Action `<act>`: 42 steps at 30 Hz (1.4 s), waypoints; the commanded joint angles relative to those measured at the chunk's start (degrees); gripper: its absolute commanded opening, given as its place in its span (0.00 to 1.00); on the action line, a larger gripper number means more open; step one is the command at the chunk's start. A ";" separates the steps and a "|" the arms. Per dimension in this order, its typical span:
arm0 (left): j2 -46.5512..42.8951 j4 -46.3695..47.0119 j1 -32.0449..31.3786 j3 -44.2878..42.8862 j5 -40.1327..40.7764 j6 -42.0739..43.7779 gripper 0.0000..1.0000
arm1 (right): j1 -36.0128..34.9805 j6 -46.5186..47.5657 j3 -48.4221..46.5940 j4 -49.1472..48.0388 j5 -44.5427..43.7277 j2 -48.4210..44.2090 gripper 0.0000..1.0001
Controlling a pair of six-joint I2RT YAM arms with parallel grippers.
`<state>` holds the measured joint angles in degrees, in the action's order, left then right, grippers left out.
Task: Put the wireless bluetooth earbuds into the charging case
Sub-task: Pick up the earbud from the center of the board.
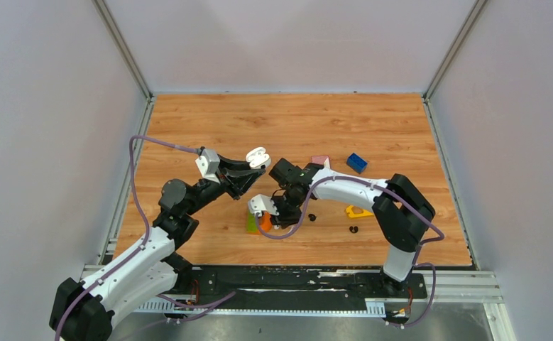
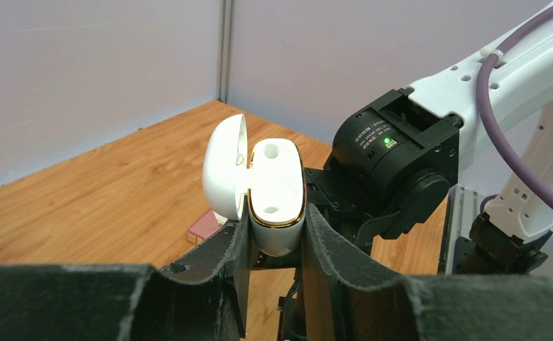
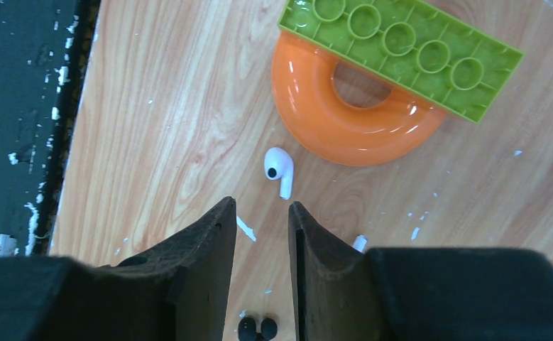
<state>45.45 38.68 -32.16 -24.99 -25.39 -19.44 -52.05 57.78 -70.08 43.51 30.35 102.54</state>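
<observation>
Wood-grain surface (image 1: pixel 294 121) with two robot arms bolted at its near edge. The left arm (image 1: pixel 145 249) reaches up toward the middle. The left jaws are clenched on a white case (image 2: pixel 277 177), held upright in the air above the surface. Its lid (image 2: pixel 223 167) is swung open to one side. A thin gold rim edges the case top, where two round sockets show.

The right arm (image 1: pixel 344 188) bends in from the right, just beside the case, and points down at the surface. The right jaws stand slightly apart with nothing between them. A white earbud (image 3: pixel 279 169) lies on the surface just past their tips, stem toward them. Near it lies an orange ring (image 3: pixel 309 121), with a green brick (image 3: pixel 401 53) resting across its far edge. A white sliver (image 3: pixel 245 227) and small white flecks lie close to the jaw tips.

Two black earbuds lie to the right, one (image 1: pixel 311 216) near the right jaws, the other (image 1: pixel 353 229) farther right. A blue brick (image 1: pixel 356 163), a pink piece (image 1: pixel 320 160) and a yellow piece (image 1: pixel 358 212) lie nearby.

A small printed label (image 2: pixel 373 133) beside a green light on the right arm's joint is too small to read.
</observation>
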 commanded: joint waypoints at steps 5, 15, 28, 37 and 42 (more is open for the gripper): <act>-0.19 2.11 0.26 0.03 0.42 0.22 0.00 | -2.11 5.33 -0.45 -3.76 -4.32 0.82 0.38; 0.04 2.02 0.30 -0.06 0.43 0.28 0.00 | -5.50 6.73 -1.69 -2.33 -7.48 3.48 0.40; 0.12 2.26 0.27 -0.01 0.03 0.22 0.00 | -6.69 5.65 -3.32 -2.73 -9.15 5.81 0.37; 0.19 2.19 0.26 -0.05 -0.02 0.26 0.00 | -7.10 5.05 -4.78 -1.23 -9.69 7.59 0.30; 0.39 2.11 0.31 -0.06 0.06 0.28 0.00 | -7.08 4.46 -4.65 -0.55 -9.93 7.30 0.23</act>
<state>45.82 38.61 -32.16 -24.99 -25.36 -19.40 -58.81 62.72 -73.56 42.54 21.08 109.32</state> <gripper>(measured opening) 0.348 0.224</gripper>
